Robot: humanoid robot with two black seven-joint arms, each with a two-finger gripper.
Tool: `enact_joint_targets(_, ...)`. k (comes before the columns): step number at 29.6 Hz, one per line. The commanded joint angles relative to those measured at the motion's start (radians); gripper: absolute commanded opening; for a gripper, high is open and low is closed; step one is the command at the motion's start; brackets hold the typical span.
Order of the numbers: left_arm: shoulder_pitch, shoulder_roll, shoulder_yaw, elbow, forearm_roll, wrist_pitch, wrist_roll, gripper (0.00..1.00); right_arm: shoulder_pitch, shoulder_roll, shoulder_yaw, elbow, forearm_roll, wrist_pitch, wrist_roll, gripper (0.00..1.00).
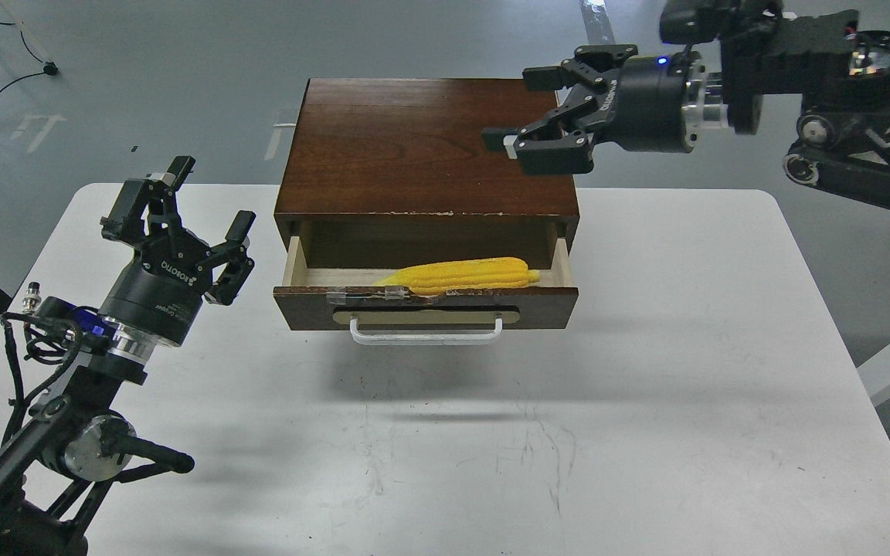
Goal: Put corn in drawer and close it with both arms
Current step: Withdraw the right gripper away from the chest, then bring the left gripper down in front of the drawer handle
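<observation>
Two arms: both black, left one entering low at the near left, right one entering high at the far right.
Bench [646, 432]: white top, scuffed with faint marks, carrying the cabinet.
Left gripper [199, 202]: near the bench's left edge, pointing up and away; jaws spread wide, holding nothing, well left of the drawer front.
Drawer [426, 305]: pulled out toward the viewer, dark brown front with a chipped, taped top edge.
Handle [426, 333]: white bar on a beige plate, centred on the drawer front, nothing touching it.
Corn [464, 274]: bright yellow cob lying lengthwise inside the open drawer, just behind the front panel, tapered tip to the left, blunt end to the right.
Drawer inside: pale wood, corn toward the middle and right.
Cabinet [414, 147]: dark brown wooden box, flat top bare.
Right gripper [522, 112]: over the cabinet's far right corner, pointing left; jaws spread apart, holding nothing, clear of the corn.
Floor [182, 62]: grey, cables at far left.
</observation>
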Motion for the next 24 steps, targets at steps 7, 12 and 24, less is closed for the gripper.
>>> enact_joint_targets(7, -0.032, 0.011, 0.006, 0.0, 0.001, -0.004, -0.065, 0.99, -0.631, -0.089, 0.526, -0.003, 0.584, 0.0, 0.0, 1.0)
enact_joint_targets(12, -0.066, 0.061, 0.011, -0.007, 0.044, -0.038, -0.068, 0.99, -0.791, -0.072, 0.576, -0.023, 0.829, 0.003, 0.0, 1.0)
enact_joint_targets(24, -0.313, 0.156, 0.045, -0.164, 0.609, -0.282, -0.07, 0.98, -0.935, 0.029, 0.582, -0.133, 0.883, 0.003, 0.0, 1.0)
